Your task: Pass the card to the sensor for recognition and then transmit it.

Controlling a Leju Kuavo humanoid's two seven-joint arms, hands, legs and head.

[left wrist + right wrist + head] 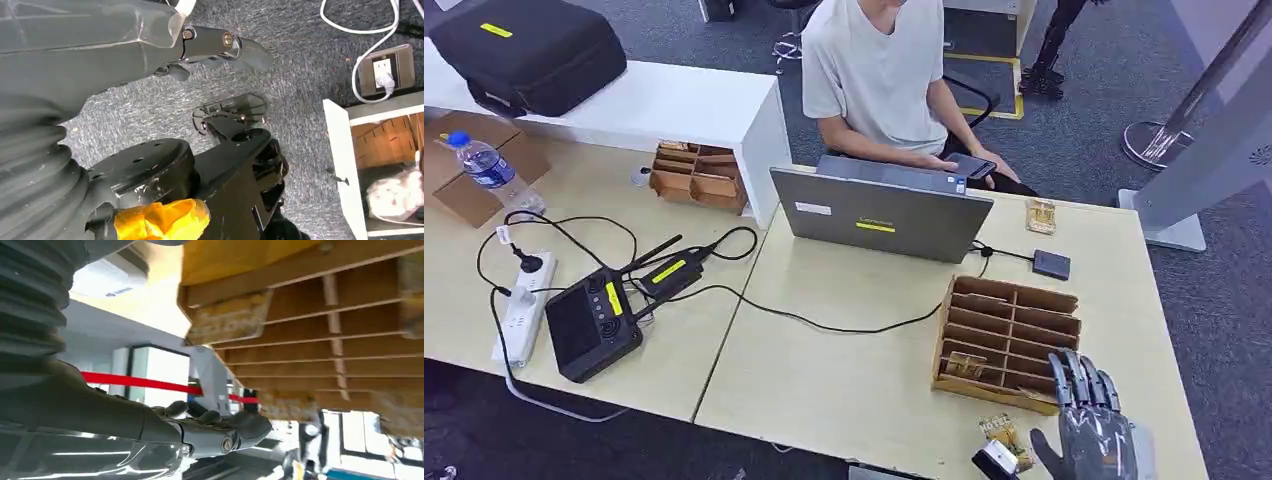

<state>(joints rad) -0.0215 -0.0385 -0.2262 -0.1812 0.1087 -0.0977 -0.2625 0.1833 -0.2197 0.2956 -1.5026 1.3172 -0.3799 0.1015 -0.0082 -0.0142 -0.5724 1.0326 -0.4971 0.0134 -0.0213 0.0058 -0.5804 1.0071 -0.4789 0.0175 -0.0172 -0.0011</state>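
A card (966,364) lies in a lower slot of the wooden slotted rack (1007,341) on the right part of the table (844,370), its patterned face showing in the compartment nearest the rack's left end. In the right wrist view the same rack (320,330) is close, with cards in several slots. Another card (1001,434) lies flat on the table just in front of the rack, beside a small black and white block (995,460) at the table edge.

The right hand (1089,420) rises at the near right corner of the table, fingers straight and apart, their tips over the rack's front right corner; it holds nothing. The left hand (220,47) hangs low over grey carpet, fingers loosely extended with nothing in them.

Beyond the rack sit a small dark sensor pad (1051,264) on a cable and an open laptop (880,212). A further card (1041,216) lies near the table's far edge. A person (879,75) in a pale shirt sits behind the laptop, holding a phone (969,165). On the left table are a black controller (591,325), a power strip (526,305) and a water bottle (486,168).
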